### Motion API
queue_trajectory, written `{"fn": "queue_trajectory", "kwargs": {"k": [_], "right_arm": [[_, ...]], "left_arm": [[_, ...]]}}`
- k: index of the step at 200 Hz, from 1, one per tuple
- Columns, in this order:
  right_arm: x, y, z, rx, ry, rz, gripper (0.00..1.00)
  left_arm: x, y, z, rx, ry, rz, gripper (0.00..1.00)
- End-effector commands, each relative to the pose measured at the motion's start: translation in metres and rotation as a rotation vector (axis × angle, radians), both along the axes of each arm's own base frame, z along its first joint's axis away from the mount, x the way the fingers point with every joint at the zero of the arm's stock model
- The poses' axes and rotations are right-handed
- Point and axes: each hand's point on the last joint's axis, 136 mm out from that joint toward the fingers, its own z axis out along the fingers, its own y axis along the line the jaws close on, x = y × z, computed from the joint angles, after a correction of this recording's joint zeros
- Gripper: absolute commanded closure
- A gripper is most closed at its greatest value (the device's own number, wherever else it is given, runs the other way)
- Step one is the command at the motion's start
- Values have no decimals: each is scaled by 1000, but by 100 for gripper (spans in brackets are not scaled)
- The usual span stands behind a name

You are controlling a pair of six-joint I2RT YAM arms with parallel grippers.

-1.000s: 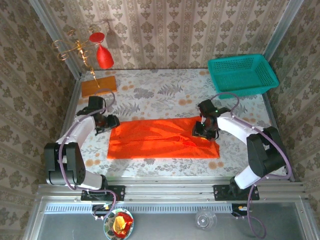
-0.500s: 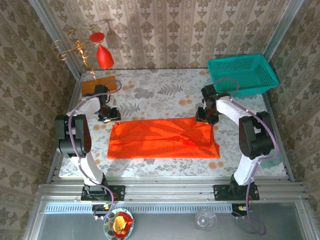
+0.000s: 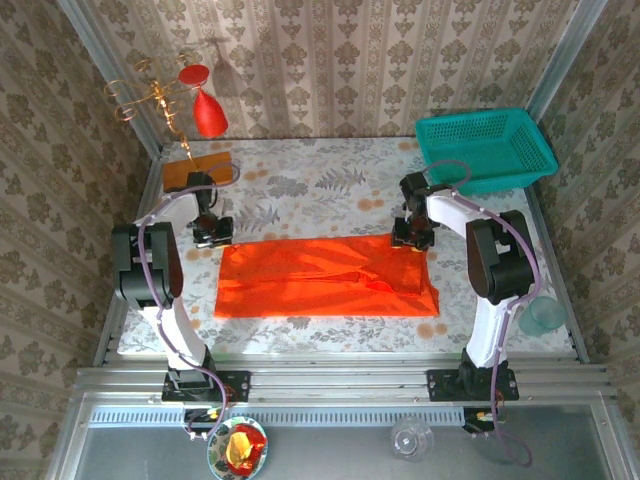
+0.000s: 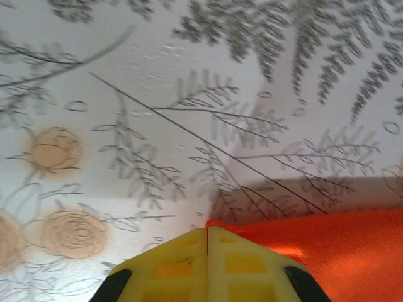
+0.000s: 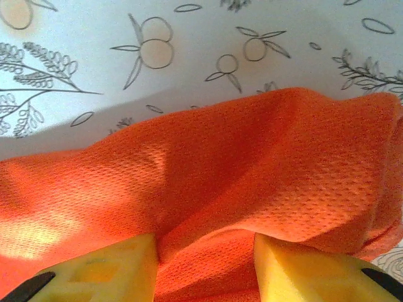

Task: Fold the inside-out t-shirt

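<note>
The inside-out t-shirt [image 3: 325, 275] lies flat on the flowered table as a wide orange-red rectangle. My left gripper [image 3: 213, 238] is at its far left corner. In the left wrist view the yellow fingers [image 4: 182, 264] are pressed together, and my left gripper [image 4: 208, 231] is shut with the corner of the t-shirt [image 4: 340, 245] coming out at its tip. My right gripper [image 3: 412, 240] is at the far right corner. There my right gripper [image 5: 203, 242] stands open, jaws apart, with a raised ridge of the t-shirt [image 5: 252, 163] between them.
A teal basket [image 3: 485, 148] stands at the back right. An orange-brown wooden block [image 3: 197, 172] and a red ornament [image 3: 208, 113] are at the back left. A teal cup [image 3: 545, 315] is by the right arm. A glass [image 3: 411, 437] and a plate [image 3: 238, 447] sit below the rail.
Both grippers moved lower at the shirt's far corners. The left jaws closed on the far left corner. The right jaws stayed apart over the cloth.
</note>
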Motion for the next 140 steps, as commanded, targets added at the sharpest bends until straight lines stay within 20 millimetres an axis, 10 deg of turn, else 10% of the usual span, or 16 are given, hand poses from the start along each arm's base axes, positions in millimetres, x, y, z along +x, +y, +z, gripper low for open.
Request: {"fn": "queue_trajectory", "kwargs": {"k": [1, 70, 105, 140], "right_arm": [[-13, -21, -12, -59, 75, -42, 55], [-13, -20, 38, -26, -24, -51, 54], [-47, -17, 56, -6, -29, -50, 54], [-95, -1, 44, 53, 23, -45, 55]], "left_arm": [[4, 22, 14, 46, -50, 75, 100], [8, 23, 30, 33, -80, 104, 78], [-7, -7, 63, -53, -164, 57, 73], [-49, -53, 52, -135, -110, -28, 81]]}}
